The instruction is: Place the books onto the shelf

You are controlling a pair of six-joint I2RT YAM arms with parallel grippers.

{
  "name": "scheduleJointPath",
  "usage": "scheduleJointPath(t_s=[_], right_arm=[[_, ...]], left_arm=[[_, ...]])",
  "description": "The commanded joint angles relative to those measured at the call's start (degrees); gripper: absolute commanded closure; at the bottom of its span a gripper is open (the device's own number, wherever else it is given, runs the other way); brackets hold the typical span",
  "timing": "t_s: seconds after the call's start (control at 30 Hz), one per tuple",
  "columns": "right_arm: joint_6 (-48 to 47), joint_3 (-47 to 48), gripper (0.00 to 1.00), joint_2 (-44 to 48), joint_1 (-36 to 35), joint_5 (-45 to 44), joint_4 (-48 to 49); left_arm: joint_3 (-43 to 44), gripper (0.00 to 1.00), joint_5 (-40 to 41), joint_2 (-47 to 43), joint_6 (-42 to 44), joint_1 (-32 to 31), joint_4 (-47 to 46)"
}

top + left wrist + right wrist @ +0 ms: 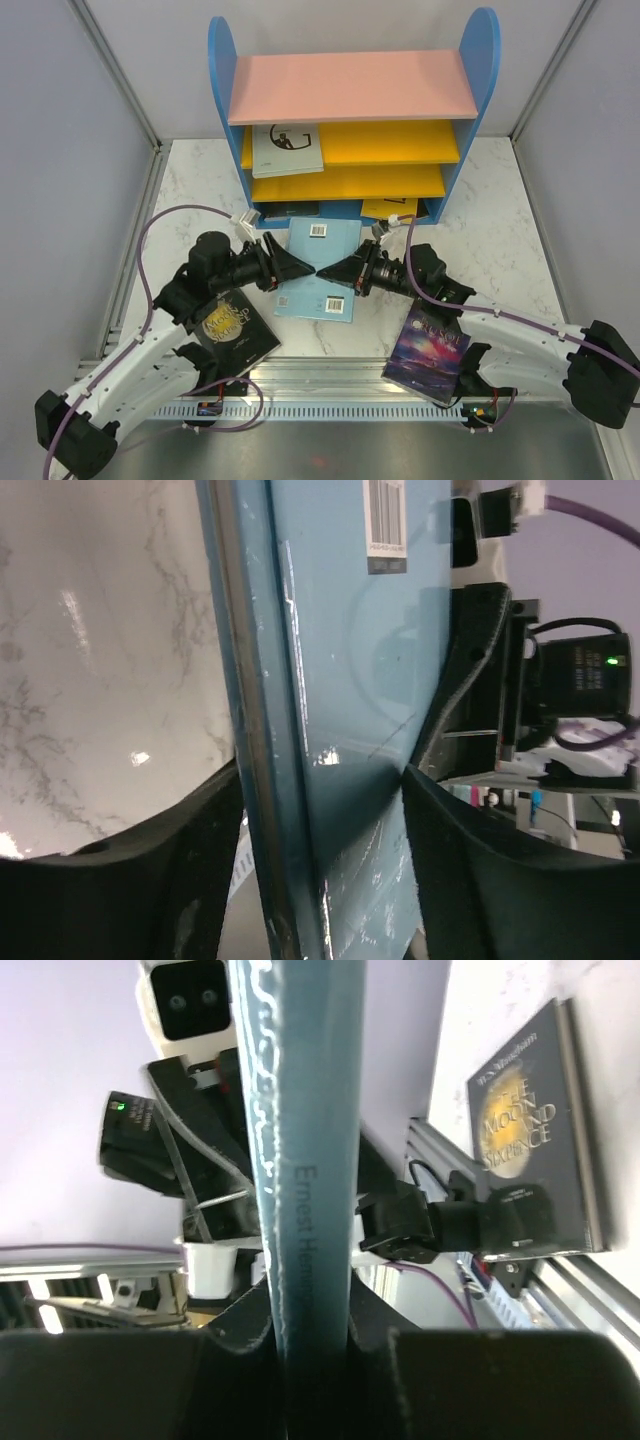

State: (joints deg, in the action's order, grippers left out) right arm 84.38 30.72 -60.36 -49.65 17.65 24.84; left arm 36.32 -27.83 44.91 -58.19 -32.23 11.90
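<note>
Blue book [300, 1110] spine lettering, legible from right wrist only.

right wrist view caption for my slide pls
Right hand clamps a blue book at its spine, black moon book lying beyond.

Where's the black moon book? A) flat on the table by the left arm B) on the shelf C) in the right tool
A: the black moon book lies flat on the table beside the left arm; the right tool grips a light blue book.
</note>
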Motion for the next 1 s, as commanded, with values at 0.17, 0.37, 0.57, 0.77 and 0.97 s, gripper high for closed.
scheduleJointPath(t_s=[0.17,0.37,0.57,0.77,0.97], right_arm=[[5.1,-0.3,1.00,-1.2,-0.1,1.8,21.5],[5.3,0.0,0.31,-2.6,-0.2,2.7,20.2],[4.2,-0.7,0.02,-0.7,-1.4,2.3,15.6],[4.7,-2.2,0.04,2.1,-4.6,-2.4,14.4],[6.9,-0.7,0.21,6.7,-4.8,-9.6,13.3]], left_arm=[[-6.9,0.97,-15.4,-2.9,-11.5,6.0,-19.4],[-3.6,0.98,-13.9,-4.4,-7.9,7.2,-13.6],[3.0,0.98,-10.7,-3.3,-5.3,11.3,-4.1],[6.1,0.98,-7.9,-1.0,-5.7,12.9,-3.4],[6.7,0.98,-5.2,-0.3,-5.4,13.0,-2.3]])
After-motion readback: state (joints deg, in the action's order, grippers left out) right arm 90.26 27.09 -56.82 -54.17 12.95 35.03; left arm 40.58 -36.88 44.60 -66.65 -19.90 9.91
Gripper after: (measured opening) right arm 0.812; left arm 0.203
